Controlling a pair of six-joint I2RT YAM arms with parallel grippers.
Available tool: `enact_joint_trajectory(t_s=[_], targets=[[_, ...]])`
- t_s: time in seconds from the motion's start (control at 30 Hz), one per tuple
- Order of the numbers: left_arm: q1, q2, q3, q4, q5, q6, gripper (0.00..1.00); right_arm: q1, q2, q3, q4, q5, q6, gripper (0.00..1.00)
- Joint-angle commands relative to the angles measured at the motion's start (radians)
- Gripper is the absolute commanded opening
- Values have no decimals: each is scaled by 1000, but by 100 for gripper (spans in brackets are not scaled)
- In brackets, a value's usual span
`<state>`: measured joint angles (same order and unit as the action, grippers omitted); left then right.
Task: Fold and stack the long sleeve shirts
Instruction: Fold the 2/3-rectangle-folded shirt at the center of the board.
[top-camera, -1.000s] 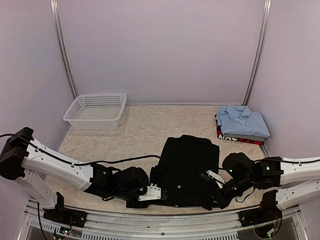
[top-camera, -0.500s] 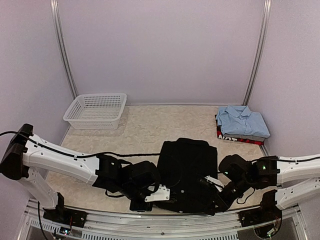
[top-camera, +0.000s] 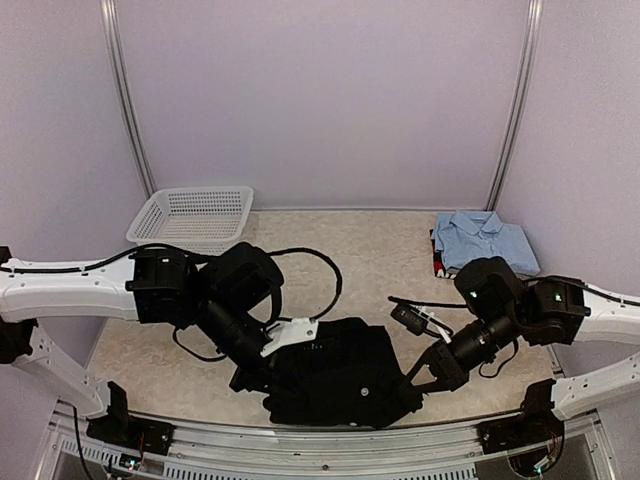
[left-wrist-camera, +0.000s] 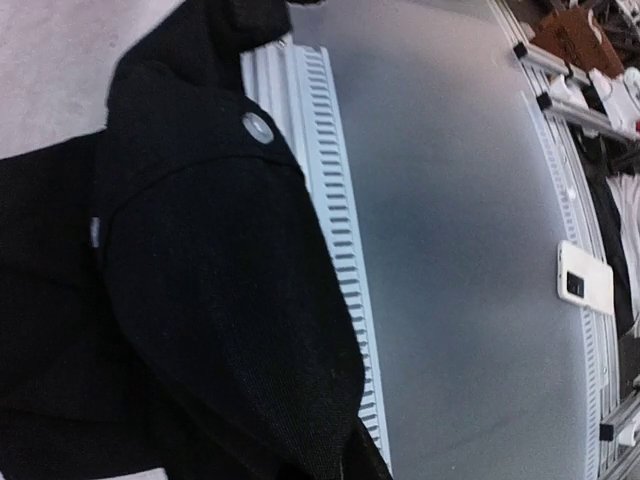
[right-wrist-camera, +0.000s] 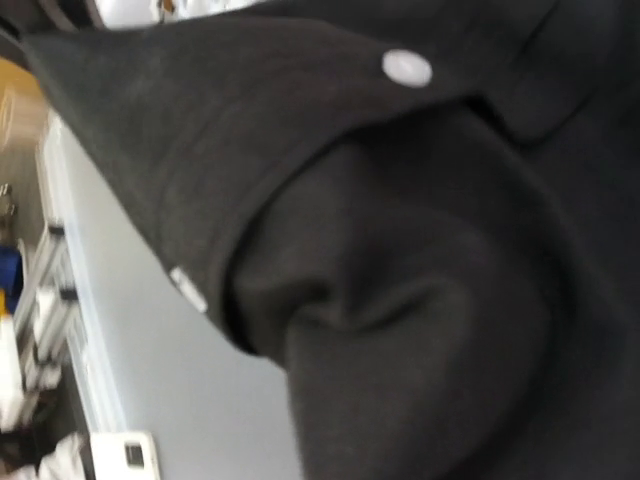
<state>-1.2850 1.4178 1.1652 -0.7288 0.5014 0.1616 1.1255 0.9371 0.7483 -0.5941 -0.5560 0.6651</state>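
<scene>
The black long sleeve shirt hangs bunched between my two grippers over the table's near edge. My left gripper is shut on its left side and my right gripper is shut on its right side. In the left wrist view black cloth with a white button covers my fingers. The right wrist view is likewise filled with folded black cloth and a button. A folded light blue shirt lies on a red-and-black one at the back right.
A white mesh basket stands at the back left. The ribbed metal rail of the table's near edge runs just under the hanging shirt. Purple walls close in the back and both sides.
The left gripper has closed on the black shirt. Both arms have risen and drawn the shirt, which lay flat, up into a bunch nearer the front edge.
</scene>
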Motion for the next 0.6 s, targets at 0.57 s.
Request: enact_joint_trajectory(t_s=[0.57], targets=[[565, 255, -188, 387, 294, -290, 0, -521, 568, 340, -16, 17, -336, 8]])
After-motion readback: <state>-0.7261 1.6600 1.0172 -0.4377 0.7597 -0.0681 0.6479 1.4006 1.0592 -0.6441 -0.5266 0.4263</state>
